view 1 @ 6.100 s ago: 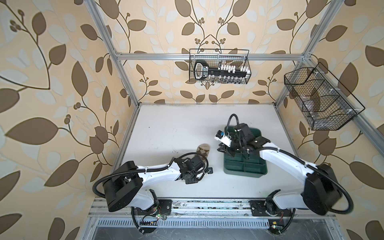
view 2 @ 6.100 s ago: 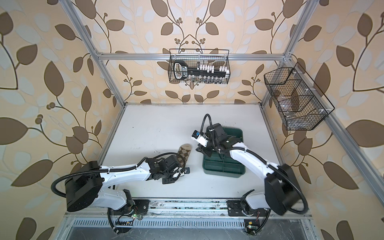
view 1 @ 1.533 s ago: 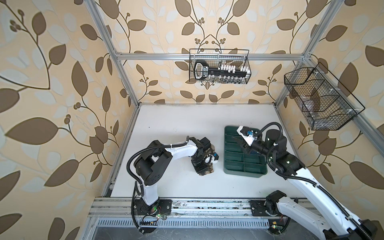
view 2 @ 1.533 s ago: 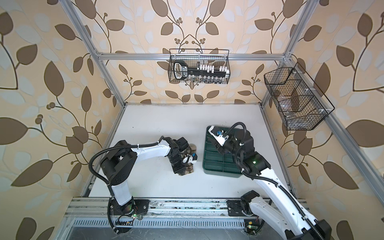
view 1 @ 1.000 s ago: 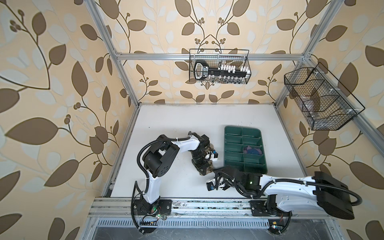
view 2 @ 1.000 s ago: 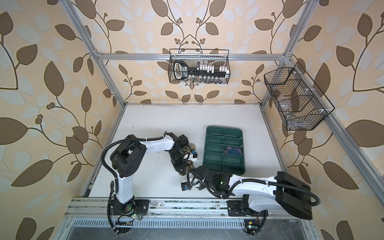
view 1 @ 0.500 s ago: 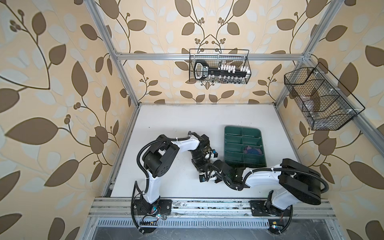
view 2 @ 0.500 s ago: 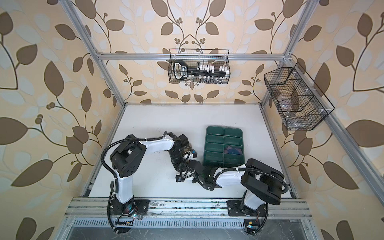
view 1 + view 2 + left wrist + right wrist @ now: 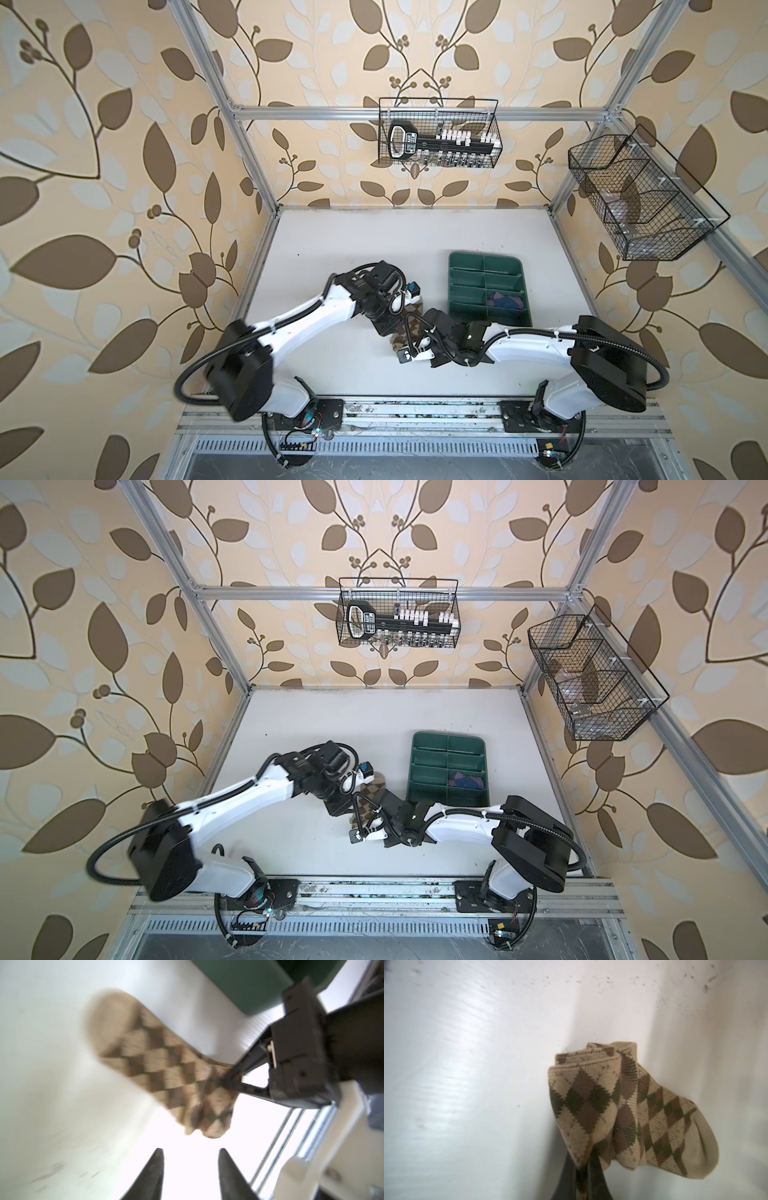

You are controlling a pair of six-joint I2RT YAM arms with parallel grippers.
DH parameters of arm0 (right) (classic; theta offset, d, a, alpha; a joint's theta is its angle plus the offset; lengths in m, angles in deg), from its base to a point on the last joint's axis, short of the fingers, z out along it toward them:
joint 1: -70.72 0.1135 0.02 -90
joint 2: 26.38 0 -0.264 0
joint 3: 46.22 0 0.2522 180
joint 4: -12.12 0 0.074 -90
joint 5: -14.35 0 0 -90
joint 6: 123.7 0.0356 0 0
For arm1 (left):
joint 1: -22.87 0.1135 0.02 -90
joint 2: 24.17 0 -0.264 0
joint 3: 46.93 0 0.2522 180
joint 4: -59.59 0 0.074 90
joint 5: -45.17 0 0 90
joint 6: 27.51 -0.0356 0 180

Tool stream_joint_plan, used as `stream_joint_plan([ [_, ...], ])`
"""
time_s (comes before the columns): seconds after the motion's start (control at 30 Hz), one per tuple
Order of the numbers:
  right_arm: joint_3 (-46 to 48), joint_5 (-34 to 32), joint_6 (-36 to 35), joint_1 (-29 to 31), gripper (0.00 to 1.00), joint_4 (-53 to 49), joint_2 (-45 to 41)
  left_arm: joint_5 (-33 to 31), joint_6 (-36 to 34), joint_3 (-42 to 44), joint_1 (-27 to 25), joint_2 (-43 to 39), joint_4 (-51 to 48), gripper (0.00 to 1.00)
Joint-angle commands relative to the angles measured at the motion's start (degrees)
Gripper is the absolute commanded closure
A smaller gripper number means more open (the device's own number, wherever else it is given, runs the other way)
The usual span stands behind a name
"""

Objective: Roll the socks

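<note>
Two changes since half a second back | left fingers [image 9: 154, 1174] released, now parted and empty | right fingers [image 9: 245, 1064] pinched tight on tan argyle sock [image 9: 602, 1105]

Both top views looked steeply down from high above the tabletop [image 9: 374, 249], nearly alike. The wrist cameras sat close behind the left claw [image 9: 190, 1150] and right claw [image 9: 583, 1169], both framing the argyle sock [image 9: 162, 1068].

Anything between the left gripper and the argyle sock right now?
Nothing visible. The left gripper is open and faces the folded end of the argyle sock across an open gap. The right gripper pinches the sock from the side, off that line.
</note>
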State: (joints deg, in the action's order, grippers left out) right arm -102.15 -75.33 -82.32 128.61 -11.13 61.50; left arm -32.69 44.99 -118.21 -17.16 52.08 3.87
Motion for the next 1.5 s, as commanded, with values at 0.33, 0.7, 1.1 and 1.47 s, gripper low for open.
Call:
stream_joint_plan([
  [0.33, -19.4, 29.9, -1.3, -10.7, 1.0, -36.2, 13.7, -21.0, 7.2, 17.2, 0.4, -43.6, 9.6, 0.01],
  [0.7, -31.9, 34.6, 0.1, -17.7, 1.0, -46.8, 27.3, -13.0, -9.5, 7.0, -8.1, -31.0, -1.4, 0.29],
  [1.1, -32.7, 31.5, -0.5, -21.2, 1.0, -45.9, 28.9, -31.6, -17.3, 16.2, -32.3, -10.2, 20.3, 0.1],
  [1.47, -32.9, 32.6, -0.2, -21.2, 1.0, -45.9, 27.8, -32.0, -15.6, 13.5, -30.6, 10.6, 30.2, 0.4],
])
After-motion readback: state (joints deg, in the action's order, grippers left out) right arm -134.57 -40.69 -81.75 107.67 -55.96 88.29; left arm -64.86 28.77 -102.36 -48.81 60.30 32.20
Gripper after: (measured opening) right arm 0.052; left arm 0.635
